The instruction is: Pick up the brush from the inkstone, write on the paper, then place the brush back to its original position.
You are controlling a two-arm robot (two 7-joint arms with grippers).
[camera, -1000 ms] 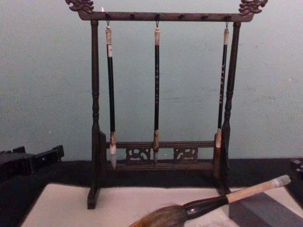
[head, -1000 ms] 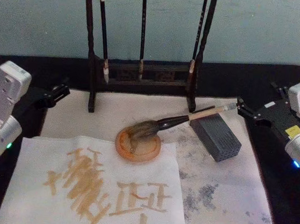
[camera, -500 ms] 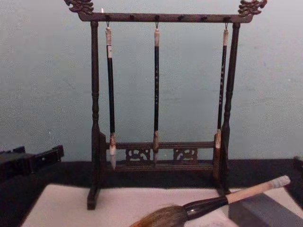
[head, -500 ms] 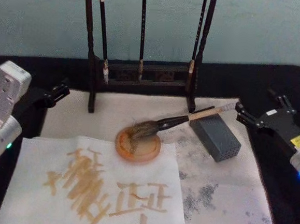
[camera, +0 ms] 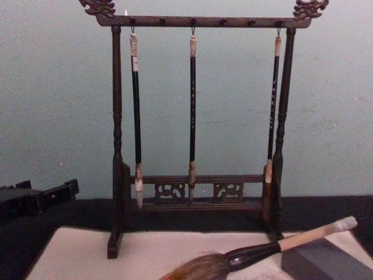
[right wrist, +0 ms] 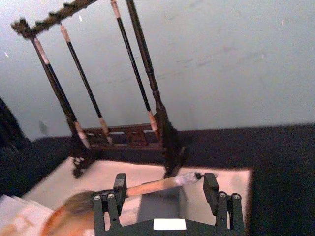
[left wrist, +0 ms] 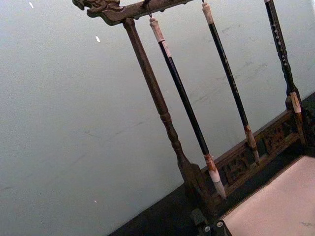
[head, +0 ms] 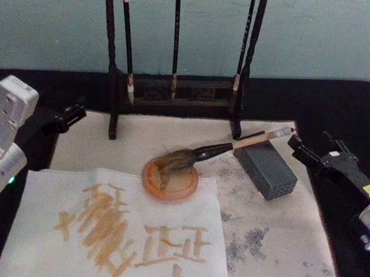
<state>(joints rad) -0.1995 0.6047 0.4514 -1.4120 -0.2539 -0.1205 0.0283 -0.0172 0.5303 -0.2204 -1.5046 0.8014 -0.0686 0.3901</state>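
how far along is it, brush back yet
Done: tan strokes mark the paper, and the brush lies with its handle on the inkstone, bristles on the orange dish. In hand: nothing; the right gripper is open, apart from the brush's end, the left gripper parked far left. Nothing looks left.

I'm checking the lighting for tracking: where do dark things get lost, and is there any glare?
Head view: no glare, but the right gripper is black against the black table, hard to outline; chest view: likewise the left gripper; right wrist view: the brush handle is lit pale, the inkstone beneath it dim.
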